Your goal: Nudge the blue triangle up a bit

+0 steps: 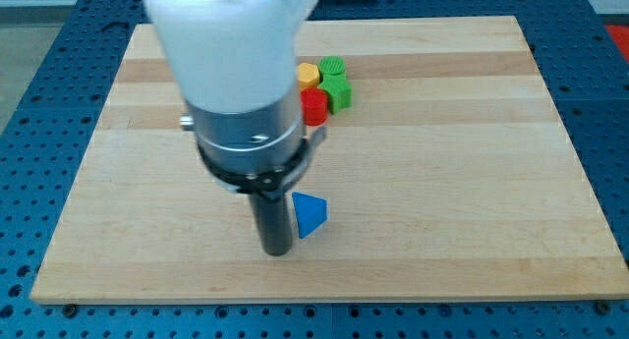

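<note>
Blue triangle (312,214) is just to the right of my tip (277,251); no claw fitted, upward nudge seemingly not done yet.

Nothing legible appears anywhere in this view: no lettering, label, brand mark, number or sign shows on the wooden worktop (472,133), on the arm's pale housing, on the dark rod, or on any of the coloured blocks (their faces are plain, single-coloured and unmarked).
</note>
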